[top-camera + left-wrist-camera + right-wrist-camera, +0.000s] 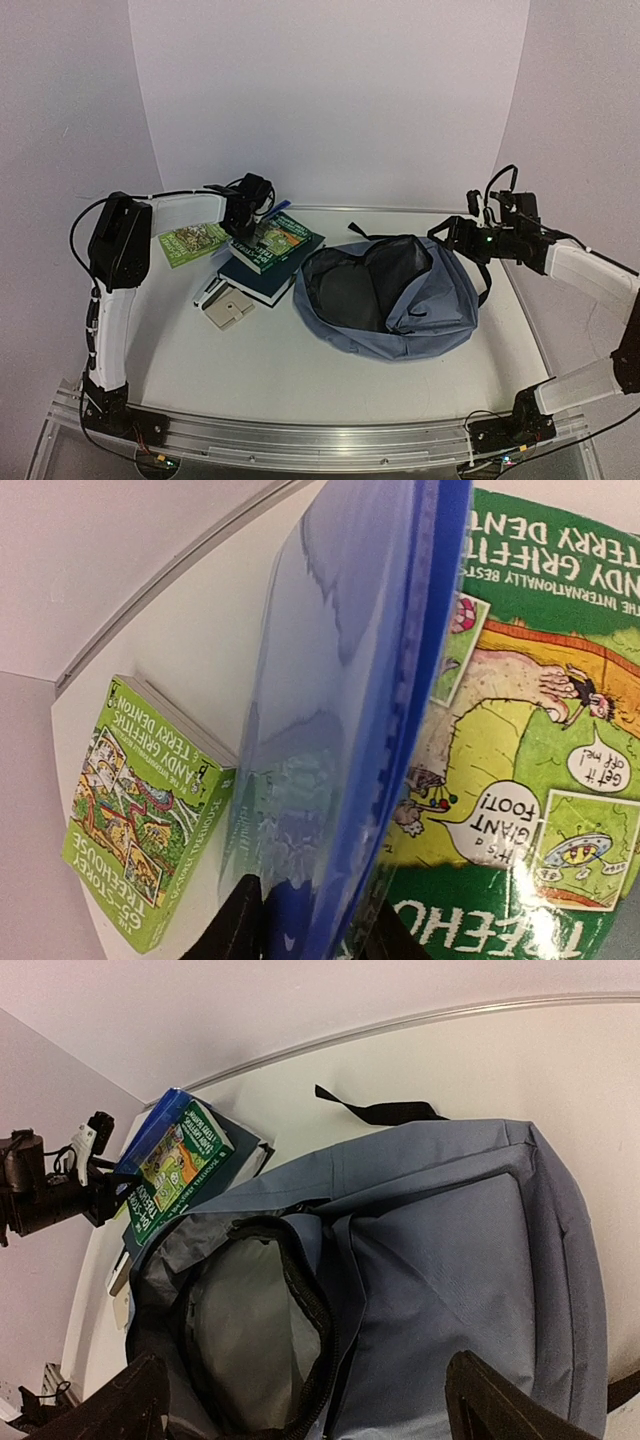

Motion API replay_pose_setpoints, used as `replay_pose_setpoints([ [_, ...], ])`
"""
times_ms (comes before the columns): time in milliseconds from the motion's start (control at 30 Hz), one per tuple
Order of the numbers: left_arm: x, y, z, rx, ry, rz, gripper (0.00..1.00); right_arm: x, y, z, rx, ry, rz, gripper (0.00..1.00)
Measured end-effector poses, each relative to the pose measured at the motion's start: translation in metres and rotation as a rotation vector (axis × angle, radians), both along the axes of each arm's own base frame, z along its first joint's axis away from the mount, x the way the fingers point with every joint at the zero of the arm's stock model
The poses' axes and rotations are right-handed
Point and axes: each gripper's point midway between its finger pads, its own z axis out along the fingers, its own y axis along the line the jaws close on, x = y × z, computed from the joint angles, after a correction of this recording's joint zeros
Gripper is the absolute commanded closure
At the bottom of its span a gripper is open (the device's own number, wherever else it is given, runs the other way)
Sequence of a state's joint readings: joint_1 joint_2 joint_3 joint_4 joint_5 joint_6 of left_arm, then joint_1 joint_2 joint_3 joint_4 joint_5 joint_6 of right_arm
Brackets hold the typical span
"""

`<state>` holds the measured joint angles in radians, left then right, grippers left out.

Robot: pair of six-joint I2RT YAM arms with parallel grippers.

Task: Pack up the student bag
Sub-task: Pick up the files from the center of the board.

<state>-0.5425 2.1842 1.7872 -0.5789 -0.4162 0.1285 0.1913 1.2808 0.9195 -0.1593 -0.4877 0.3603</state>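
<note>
Student bag (430, 300), a soft grey-blue fabric backpack with black zippers, lies at centre right of the overhead view. Its main compartment is unzipped and gapes toward the left of the frame, showing dark lining and nothing packed that I can see.

The left gripper (312, 935), at upper left of the overhead view, has its two black fingers clamped on the edge of a translucent blue plastic folder (340, 710). The folder rises tilted out of the grip in the wrist view. Close behind it, filling the right of that view, is a dark green cartoon-covered paperback (530, 730), which rests on a navy hardback book (262, 282). Whether the folder touches the paperback cannot be told. A smaller light green paperback (140, 810) lies flat at lower left, apart from the stack, on the white table (300, 370). A flat beige wallet sits just below the stack in the overhead view.

The right gripper (300, 1385) hangs over the bag's upper right side with its fingers wide apart, holding nothing.

The step in hand looks like taking the first item, the folder. The next move calls for lifting it clear without dragging the paperback, carrying it rightward across the frame, and sliding it edge first into the opening. The rim sags, so the right gripper may need to pinch it and hold it up.
</note>
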Motion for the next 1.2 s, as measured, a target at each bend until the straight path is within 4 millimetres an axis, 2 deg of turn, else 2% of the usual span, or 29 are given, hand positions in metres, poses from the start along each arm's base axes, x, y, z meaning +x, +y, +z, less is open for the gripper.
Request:
replay_pose_setpoints([
  [200, 0.004, 0.008, 0.002, 0.041, -0.026, 0.016, 0.99, -0.002, 0.0, -0.002, -0.002, 0.011, 0.0, 0.08],
  [467, -0.002, 0.019, 0.017, 0.06, -0.075, 0.035, 1.0, -0.004, -0.002, -0.001, -0.007, 0.015, -0.005, 0.08],
  [600, -0.008, 0.023, 0.045, 0.028, -0.115, 0.045, 1.0, -0.007, -0.003, 0.004, -0.008, 0.006, -0.011, 0.07],
  [700, -0.014, 0.025, 0.074, -0.026, -0.16, 0.062, 1.0, -0.009, -0.004, 0.012, -0.008, -0.007, -0.014, 0.06],
  [833, -0.03, 0.025, 0.123, -0.15, -0.21, 0.076, 1.0, -0.01, -0.005, 0.037, 0.0, -0.05, -0.013, 0.04],
  [1000, -0.068, 0.012, 0.177, -0.397, -0.209, 0.004, 1.0, -0.015, 0.001, 0.087, 0.016, -0.147, 0.023, 0.03],
  [1100, -0.098, -0.007, 0.197, -0.554, -0.151, -0.108, 1.0, -0.02, 0.009, 0.116, 0.027, -0.202, 0.066, 0.02],
  [1200, -0.13, -0.03, 0.205, -0.685, -0.055, -0.239, 1.0, -0.029, 0.027, 0.135, 0.041, -0.234, 0.136, 0.02],
])
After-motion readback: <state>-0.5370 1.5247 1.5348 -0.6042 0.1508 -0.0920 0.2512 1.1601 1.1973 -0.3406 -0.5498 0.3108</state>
